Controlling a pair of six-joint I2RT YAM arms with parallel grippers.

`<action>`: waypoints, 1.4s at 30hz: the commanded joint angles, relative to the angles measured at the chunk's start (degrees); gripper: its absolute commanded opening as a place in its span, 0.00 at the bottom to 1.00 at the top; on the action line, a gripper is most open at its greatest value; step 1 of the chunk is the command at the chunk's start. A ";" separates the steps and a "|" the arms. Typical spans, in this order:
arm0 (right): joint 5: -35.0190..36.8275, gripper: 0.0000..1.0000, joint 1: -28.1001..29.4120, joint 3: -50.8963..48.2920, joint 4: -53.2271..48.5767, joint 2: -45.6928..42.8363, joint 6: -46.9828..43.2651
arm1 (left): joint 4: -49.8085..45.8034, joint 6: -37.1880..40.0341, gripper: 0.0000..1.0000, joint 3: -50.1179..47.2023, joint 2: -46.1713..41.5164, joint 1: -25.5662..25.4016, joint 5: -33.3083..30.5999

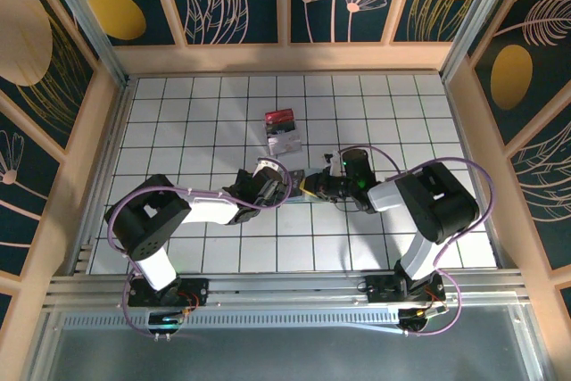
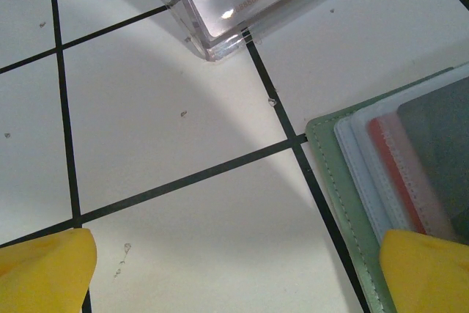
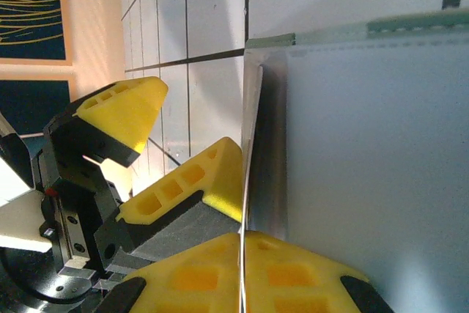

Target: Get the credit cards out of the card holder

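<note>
Card holder is laid open on the white gridded bench, with its pale green stitched border showing. It is flanked by both end effectors.

Credit cards are seated inside the card holder behind frosted sleeves, fanned and overlapping. A red card and a dark grey card can be made out; one is seen outside the holder.

Left end effector is spread wide apart with nothing gripped. One yellow fingertip is positioned over the card holder's near edge; contact cannot be told. The other fingertip is held off to the holder's side, over bare tile.

Right end effector is pinched together on a thin leaf lifted from the card holder, seen edge-on between its yellow pads. Whether that leaf is a sleeve or the cover cannot be told.

Clear plastic case is set just beyond the card holder's far corner, not touching it, and a chipped card is seen through its wall.

In the top view the left end effector is placed at the card holder's left side and the right end effector at its right side.
</note>
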 commanded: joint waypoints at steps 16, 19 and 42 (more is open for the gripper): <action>4.43 0.00 -1.59 2.82 -12.92 -4.11 -6.66 | -5.57 1.03 0.99 1.48 -0.36 -0.17 0.74; 4.98 0.00 -1.41 3.92 -15.35 -3.81 -7.80 | -6.34 1.16 0.99 2.73 -2.87 -0.21 1.05; 6.40 0.00 -0.60 6.58 -20.18 -4.54 -9.74 | -7.96 3.96 0.99 11.26 4.54 -0.20 -0.18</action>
